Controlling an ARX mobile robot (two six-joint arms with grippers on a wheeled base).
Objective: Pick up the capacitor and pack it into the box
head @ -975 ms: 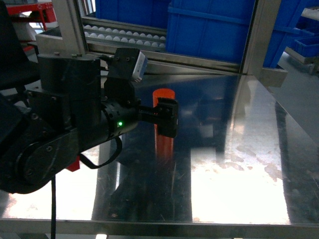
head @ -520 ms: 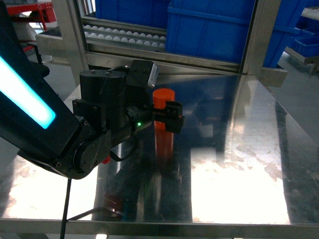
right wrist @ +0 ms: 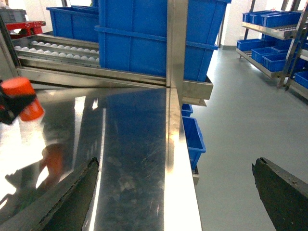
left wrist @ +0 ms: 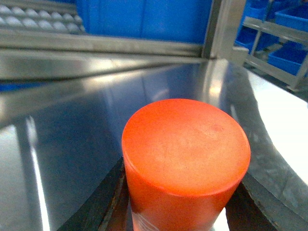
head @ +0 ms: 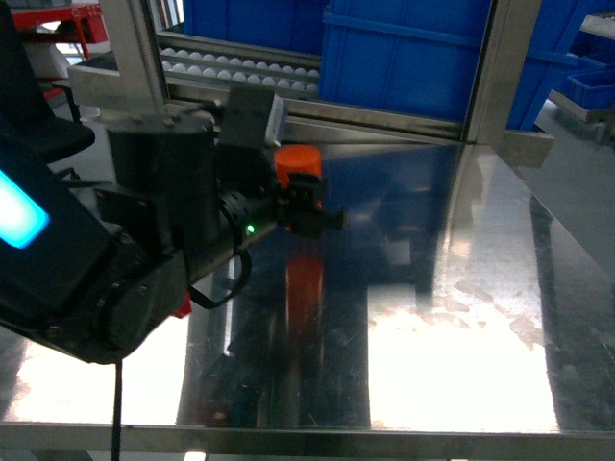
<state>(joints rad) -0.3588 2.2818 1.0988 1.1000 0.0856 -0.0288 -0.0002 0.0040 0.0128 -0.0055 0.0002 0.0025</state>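
Note:
The capacitor [head: 298,163] is an orange cylinder, held clear above the steel table [head: 452,317]; its reflection shows on the surface below. My left gripper [head: 309,206] is shut on its sides. In the left wrist view the capacitor's flat top [left wrist: 185,144] fills the middle, with a dark finger [left wrist: 108,204] pressed against each side. The right wrist view shows the capacitor [right wrist: 21,98] at the far left. My right gripper [right wrist: 175,192] is open over the table's right edge with nothing between its fingers [right wrist: 72,192]. The box is out of view.
Large blue bins [head: 413,58] and a roller conveyor [head: 240,67] stand behind the table's back rail. A steel upright post [head: 490,67] rises at the back right. A small blue bin [right wrist: 192,137] sits on the floor beside the table's right edge.
The capacitor stood on the table with the left gripper around it. It now hangs above the surface in that gripper, raised and shifted slightly left.

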